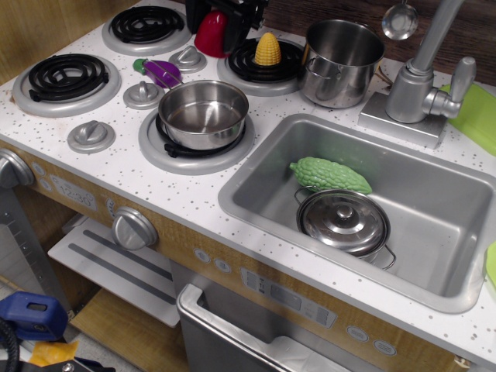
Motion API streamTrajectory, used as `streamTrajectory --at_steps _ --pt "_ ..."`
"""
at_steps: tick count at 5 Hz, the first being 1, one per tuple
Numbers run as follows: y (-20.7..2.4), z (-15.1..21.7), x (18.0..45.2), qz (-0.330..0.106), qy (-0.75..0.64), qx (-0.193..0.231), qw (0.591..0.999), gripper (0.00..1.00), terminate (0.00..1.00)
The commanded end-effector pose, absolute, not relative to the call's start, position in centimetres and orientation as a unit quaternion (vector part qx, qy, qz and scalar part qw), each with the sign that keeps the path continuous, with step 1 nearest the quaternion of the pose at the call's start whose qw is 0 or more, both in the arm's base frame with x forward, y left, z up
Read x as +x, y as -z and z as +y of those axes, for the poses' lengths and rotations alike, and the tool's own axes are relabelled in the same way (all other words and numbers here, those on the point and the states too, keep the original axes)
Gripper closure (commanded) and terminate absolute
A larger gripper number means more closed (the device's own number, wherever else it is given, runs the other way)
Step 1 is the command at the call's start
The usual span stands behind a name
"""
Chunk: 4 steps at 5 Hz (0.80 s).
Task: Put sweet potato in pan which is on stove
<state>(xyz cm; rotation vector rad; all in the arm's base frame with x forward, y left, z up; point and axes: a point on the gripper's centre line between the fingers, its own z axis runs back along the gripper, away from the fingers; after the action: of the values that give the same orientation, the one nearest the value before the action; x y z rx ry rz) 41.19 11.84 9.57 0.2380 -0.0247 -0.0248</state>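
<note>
The red sweet potato (211,37) hangs at the back of the white speckled stove (178,182), between the two rear burners and above a grey knob. My black gripper (216,18) comes in from the top edge and is shut on the sweet potato; most of the gripper is out of frame. The shallow steel pan (203,115) sits empty on the front right burner, nearer the camera than the gripper.
A purple eggplant (159,71) lies left of the pan. Yellow corn (268,49) stands on the rear right burner. A tall steel pot (341,62) is beside the faucet (422,77). The sink (256,182) holds a green gourd (329,175) and a lidded pot (343,222).
</note>
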Motion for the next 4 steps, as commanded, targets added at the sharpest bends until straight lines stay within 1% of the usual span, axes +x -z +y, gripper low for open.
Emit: streamTrajectory --at_steps 1,2,3,4 --pt "-12.7 11.1 39.4 -0.059 -0.014 0.116 0.991 1.0 0.0" --pt "-11.4 10.8 38.3 -0.065 -0.03 0.103 0.992 1.0 0.0" --pt "-10.0 11.1 37.8 -0.072 -0.035 0.092 0.992 1.0 0.0" --pt "-9.2 11.3 37.7 -0.078 -0.035 0.086 0.993 0.0 0.0"
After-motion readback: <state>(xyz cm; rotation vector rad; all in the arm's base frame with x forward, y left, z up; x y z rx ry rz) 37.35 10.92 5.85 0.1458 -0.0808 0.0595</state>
